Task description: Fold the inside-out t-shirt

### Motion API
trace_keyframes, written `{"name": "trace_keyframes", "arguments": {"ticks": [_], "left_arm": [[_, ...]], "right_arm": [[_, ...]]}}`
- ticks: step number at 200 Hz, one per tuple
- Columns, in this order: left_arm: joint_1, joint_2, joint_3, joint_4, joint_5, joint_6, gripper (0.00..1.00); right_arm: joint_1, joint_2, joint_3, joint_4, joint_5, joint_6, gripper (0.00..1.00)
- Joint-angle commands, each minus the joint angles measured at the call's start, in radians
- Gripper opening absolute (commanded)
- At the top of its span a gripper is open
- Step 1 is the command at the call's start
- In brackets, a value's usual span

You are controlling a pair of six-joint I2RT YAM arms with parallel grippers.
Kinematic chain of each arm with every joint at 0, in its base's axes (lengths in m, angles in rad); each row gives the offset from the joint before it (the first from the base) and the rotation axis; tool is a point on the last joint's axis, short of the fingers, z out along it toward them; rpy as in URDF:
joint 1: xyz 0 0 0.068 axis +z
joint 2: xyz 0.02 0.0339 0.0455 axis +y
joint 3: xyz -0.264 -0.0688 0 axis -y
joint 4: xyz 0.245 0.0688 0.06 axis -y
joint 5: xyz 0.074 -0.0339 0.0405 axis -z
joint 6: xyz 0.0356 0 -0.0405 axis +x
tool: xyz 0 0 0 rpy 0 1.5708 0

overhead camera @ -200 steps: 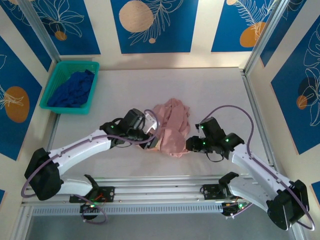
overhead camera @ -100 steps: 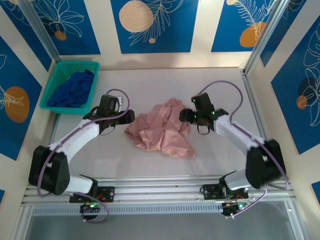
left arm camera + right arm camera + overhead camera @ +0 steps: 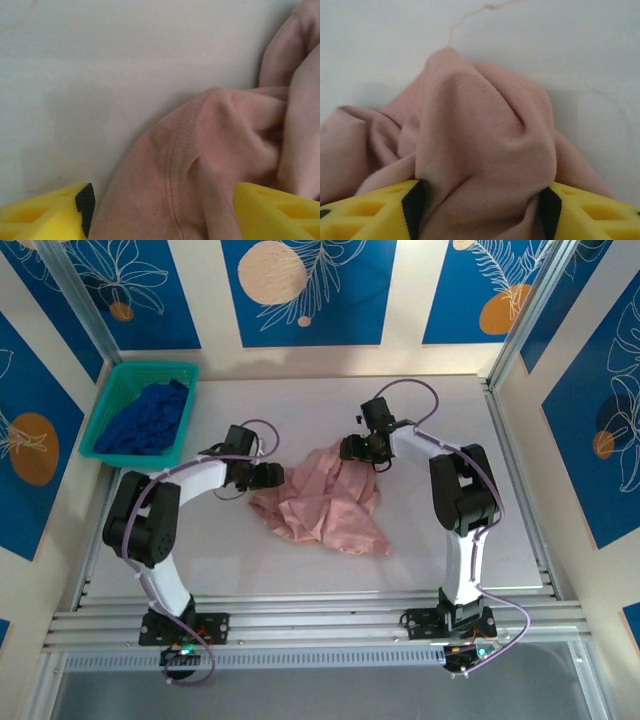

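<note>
As the crumpled dusty-pink cotton t-shirt (image 3: 325,505) is straddled at its left edge by the left gripper (image 3: 268,477), jaws released, its far fold is bracketed by the right gripper (image 3: 351,448), clamping undeterminable.

Nothing legible noted: no text, label, brand or number (wall panels (image 3: 300,290) carry leaf-and-circle artwork, no lettering).

Dusty-pink t-shirt (image 3: 325,502) on a pale off-white table (image 3: 440,530), with a dark blue garment (image 3: 148,420) in a teal basket (image 3: 130,458). Wall panels (image 3: 340,300) show deep blue with orange circles and white leaf outlines. The fingers (image 3: 365,210) are bright yellow, edged black.
</note>
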Motion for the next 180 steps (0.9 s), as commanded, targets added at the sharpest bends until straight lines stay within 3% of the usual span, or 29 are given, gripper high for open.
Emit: {"name": "trace_keyframes", "arguments": {"ticks": [1, 42, 64, 75, 104, 145, 180], "left_arm": [[-0.013, 0.035, -0.003, 0.026, 0.061, 0.006, 0.67], [-0.023, 0.074, -0.040, 0.110, 0.139, -0.038, 0.39], [-0.022, 0.074, -0.036, 0.135, 0.142, -0.048, 0.15], [-0.020, 0.070, -0.017, 0.140, 0.143, -0.044, 0.00], [0.030, -0.002, 0.082, 0.176, 0.204, -0.061, 0.00], [0.046, -0.236, 0.323, 0.148, 0.235, -0.051, 0.00], [-0.033, -0.470, 0.286, 0.175, 0.297, 0.014, 0.00]], "right_arm": [[-0.004, 0.019, 0.040, -0.037, -0.043, -0.024, 0.53], [-0.018, 0.012, 0.063, -0.016, -0.080, -0.013, 0.16], [-0.034, -0.038, 0.056, 0.019, -0.096, -0.003, 0.00], [-0.046, -0.076, 0.054, 0.048, -0.108, 0.001, 0.00], [-0.084, -0.194, 0.114, 0.092, -0.160, 0.001, 0.00], [-0.136, -0.397, 0.246, 0.038, -0.215, -0.031, 0.00], [-0.144, -0.667, 0.077, -0.007, -0.087, -0.088, 0.00]]}}
